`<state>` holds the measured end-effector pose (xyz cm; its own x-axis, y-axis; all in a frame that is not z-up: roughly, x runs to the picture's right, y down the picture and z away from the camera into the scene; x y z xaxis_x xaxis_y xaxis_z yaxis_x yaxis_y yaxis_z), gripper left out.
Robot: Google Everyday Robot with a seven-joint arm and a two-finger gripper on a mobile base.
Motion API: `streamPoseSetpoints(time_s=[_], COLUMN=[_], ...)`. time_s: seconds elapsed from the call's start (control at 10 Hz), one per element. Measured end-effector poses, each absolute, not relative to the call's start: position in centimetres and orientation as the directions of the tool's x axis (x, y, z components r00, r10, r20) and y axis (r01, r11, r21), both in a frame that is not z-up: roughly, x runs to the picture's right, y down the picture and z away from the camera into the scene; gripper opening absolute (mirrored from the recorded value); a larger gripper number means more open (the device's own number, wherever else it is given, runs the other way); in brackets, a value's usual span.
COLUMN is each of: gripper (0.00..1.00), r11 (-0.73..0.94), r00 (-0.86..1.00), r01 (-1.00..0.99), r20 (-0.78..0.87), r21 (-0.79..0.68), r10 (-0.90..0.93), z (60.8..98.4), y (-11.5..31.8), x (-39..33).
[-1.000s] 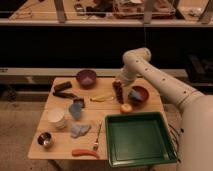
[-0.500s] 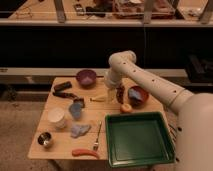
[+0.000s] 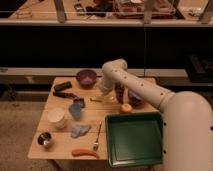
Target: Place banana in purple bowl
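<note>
The banana (image 3: pixel 101 100) lies pale yellow on the wooden table (image 3: pixel 60 150), near its middle, partly covered by my arm's end. The purple bowl (image 3: pixel 86 78) stands empty at the table's back edge, a little left of and behind the banana. My gripper (image 3: pixel 103 93) hangs from the white arm (image 3: pixel 145 90) and is directly over the banana, close to the table top. I cannot tell whether it touches the banana.
A reddish-brown bowl (image 3: pixel 133 98) and a round orange fruit (image 3: pixel 126 108) sit right of the banana. A green tray (image 3: pixel 134 138) fills the front right. A white cup (image 3: pixel 56 118), blue cup (image 3: pixel 76 110), blue cloth (image 3: pixel 79 130), metal cup (image 3: pixel 45 140), fork (image 3: pixel 97 138), orange stick (image 3: pixel 85 153) and dark objects (image 3: pixel 64 90) lie on the left.
The arm has swung left and lowered. The gripper moved from near the reddish-brown bowl to above the banana. Nothing on the table has moved.
</note>
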<state>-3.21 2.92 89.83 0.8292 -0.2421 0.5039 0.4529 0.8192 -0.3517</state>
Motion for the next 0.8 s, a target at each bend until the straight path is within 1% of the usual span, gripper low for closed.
streamPoseSetpoints(time_s=[0.5,0.8], gripper=[0.71,0.71], r11=[0.809,0.819], r00=[0.841,0.840], r01=[0.436,0.435], r20=[0.498,0.497], r21=[-0.395,-0.374], r10=[-0.211,-0.219], z=[92.1,93.1], y=[3.4,3.8], x=[-4.6,-5.0])
